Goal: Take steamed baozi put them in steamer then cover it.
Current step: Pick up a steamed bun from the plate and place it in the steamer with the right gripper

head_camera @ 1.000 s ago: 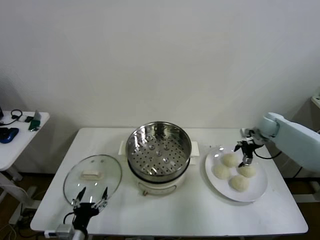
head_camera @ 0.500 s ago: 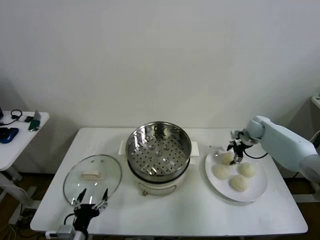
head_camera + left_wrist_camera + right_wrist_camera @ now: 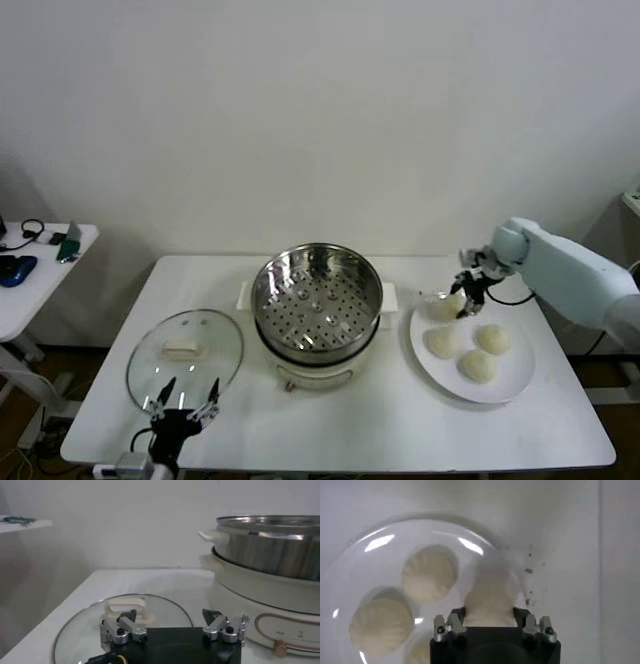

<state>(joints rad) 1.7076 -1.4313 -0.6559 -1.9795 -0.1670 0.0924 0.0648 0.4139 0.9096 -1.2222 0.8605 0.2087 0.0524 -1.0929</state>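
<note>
The steel steamer (image 3: 316, 290) stands mid-table on its cream base; its basket holds nothing. My right gripper (image 3: 466, 291) is shut on one baozi (image 3: 446, 306) and holds it above the far left edge of the white plate (image 3: 517, 385). In the right wrist view that baozi (image 3: 489, 602) sits between the jaws. Three baozi (image 3: 441, 342) (image 3: 491, 338) (image 3: 478, 366) lie on the plate. The glass cover (image 3: 186, 355) lies flat at the front left. My left gripper (image 3: 182, 402) is open and empty at the cover's near edge, also in the left wrist view (image 3: 170, 617).
A small side table (image 3: 35, 262) with dark items stands off to the left. The cooker's side handle (image 3: 212, 535) and base (image 3: 260, 587) rise close beside the left gripper. Crumbs (image 3: 530, 570) lie on the table beside the plate.
My right gripper moved from the right-hand bun to the far left bun, closed on it and lifted it toward the plate's far left edge. The left arm stayed put.
</note>
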